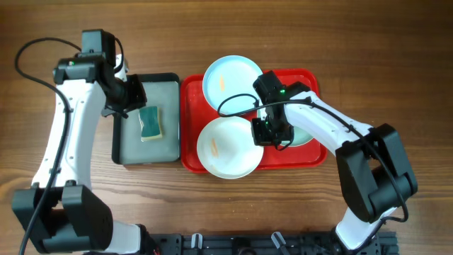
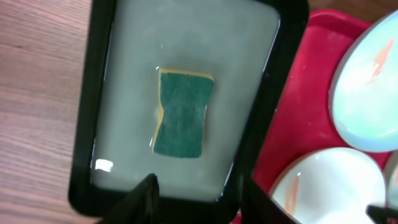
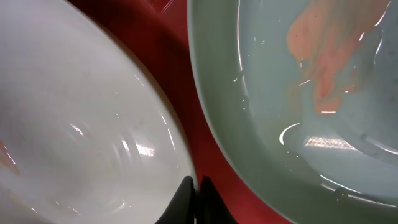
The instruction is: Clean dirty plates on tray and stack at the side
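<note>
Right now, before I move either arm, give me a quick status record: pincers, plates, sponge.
left pincer: open, empty, over black tray
right pincer: shut, empty, low between white plate and right turquoise plate
other turquoise plate: far end of red tray
dirt: orange smears on all three plates
sponge: in black tray, untouched

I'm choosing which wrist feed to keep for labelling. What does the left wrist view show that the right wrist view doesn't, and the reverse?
Left wrist only: the green sponge lying in the black-rimmed tray, the wooden table, and a streaked turquoise plate. Right wrist only: most of a different, smeared turquoise plate with an orange patch, and the right gripper, jaws shut. Both: the red tray, the white plate and the edge of that smeared turquoise plate.
</note>
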`<state>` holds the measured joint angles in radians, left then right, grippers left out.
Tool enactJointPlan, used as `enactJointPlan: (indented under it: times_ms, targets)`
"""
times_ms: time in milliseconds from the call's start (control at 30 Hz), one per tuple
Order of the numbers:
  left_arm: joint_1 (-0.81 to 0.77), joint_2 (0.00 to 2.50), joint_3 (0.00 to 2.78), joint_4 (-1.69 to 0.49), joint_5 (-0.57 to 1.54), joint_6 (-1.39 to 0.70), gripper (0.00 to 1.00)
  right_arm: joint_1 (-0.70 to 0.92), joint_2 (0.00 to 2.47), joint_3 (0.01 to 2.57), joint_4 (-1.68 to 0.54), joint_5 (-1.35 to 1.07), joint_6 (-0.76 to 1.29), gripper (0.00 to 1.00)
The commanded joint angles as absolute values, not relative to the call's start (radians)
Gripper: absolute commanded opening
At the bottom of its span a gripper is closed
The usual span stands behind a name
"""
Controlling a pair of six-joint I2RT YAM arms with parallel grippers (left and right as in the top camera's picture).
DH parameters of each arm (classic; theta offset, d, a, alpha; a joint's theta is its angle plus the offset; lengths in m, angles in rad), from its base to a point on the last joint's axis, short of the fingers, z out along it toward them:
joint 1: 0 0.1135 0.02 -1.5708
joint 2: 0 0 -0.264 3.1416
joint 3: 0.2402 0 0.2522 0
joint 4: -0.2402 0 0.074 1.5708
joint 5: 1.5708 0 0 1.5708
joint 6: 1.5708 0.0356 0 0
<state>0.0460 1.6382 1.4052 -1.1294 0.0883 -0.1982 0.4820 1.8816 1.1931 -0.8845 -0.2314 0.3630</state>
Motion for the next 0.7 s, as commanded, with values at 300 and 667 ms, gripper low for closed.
enactJointPlan:
  times_ms: [300,667]
  targets:
    - [0.040,1.661,1.273,-0.992,0.119,-0.108,0.39,0.485,1.889,1.194,-0.872,-0.217,0.369,0.04]
    - [0.040,1.686,1.093,-0.754,0.119,-0.108,0.31,0.485,1.889,1.194,-0.850,-0.218,0.369,0.04]
